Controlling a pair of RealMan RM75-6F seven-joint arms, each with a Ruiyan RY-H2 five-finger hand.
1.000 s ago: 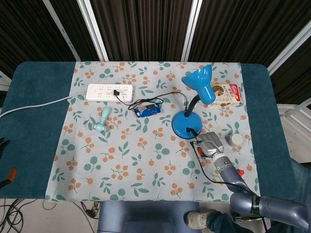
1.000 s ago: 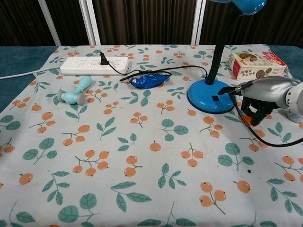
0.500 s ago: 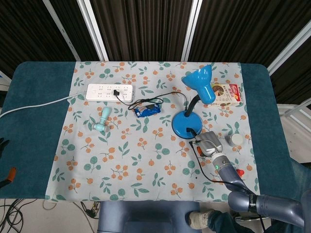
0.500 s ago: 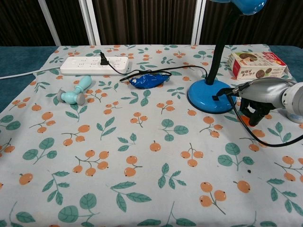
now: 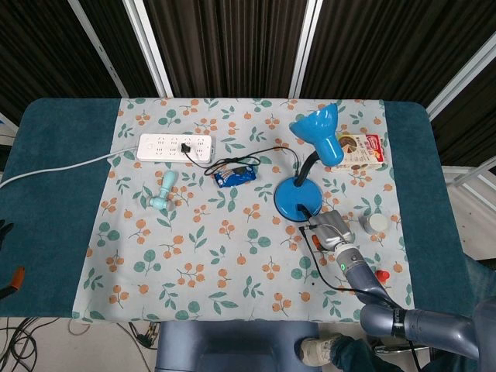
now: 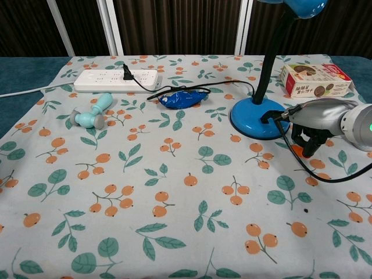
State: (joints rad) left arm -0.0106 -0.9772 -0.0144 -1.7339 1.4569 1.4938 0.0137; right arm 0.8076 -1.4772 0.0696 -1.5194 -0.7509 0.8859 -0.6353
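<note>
The blue desk lamp (image 5: 304, 167) stands right of the table's middle, its base (image 6: 256, 119) on the patterned cloth (image 5: 232, 256); the right hand (image 6: 317, 118) touches the base's near edge, fingers curled under, grip unclear; left hand at the head view's far left edge.

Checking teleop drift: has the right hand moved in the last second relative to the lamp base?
Hardly. In the head view the right hand has stayed beside the blue lamp base's rim; the chest view shows the same.

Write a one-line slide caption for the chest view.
Right hand reaches the blue lamp's base on a floral cloth.
</note>
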